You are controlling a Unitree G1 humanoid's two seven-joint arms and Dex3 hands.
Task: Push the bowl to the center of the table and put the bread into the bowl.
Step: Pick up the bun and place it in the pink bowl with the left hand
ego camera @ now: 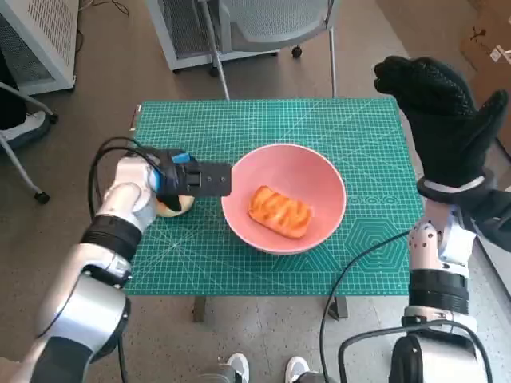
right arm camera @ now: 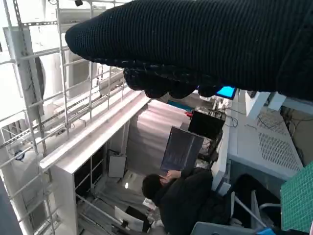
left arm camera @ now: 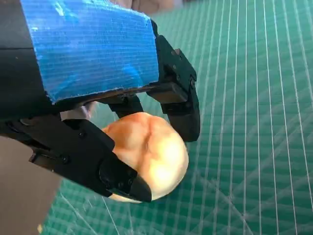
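The pink bowl [ego camera: 283, 198] sits near the middle of the green-matted desk [ego camera: 367, 136], with the striped bread [ego camera: 279, 212] lying inside it. Just left of the bowl, the left hand [ego camera: 194, 180] pinches a pale round bun [left arm camera: 149, 159] between its fingers [left arm camera: 182, 105]. The right hand [ego camera: 439, 116] is raised at the desk's right edge, spread and holding nothing.

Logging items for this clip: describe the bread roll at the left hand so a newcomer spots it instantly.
On the green cutting mat sits a pink bowl. Just beside its rim, the left hand has its fingers around a round, pale bun. Unlike the striped orange bread inside the bowl, it is smooth and outside it.
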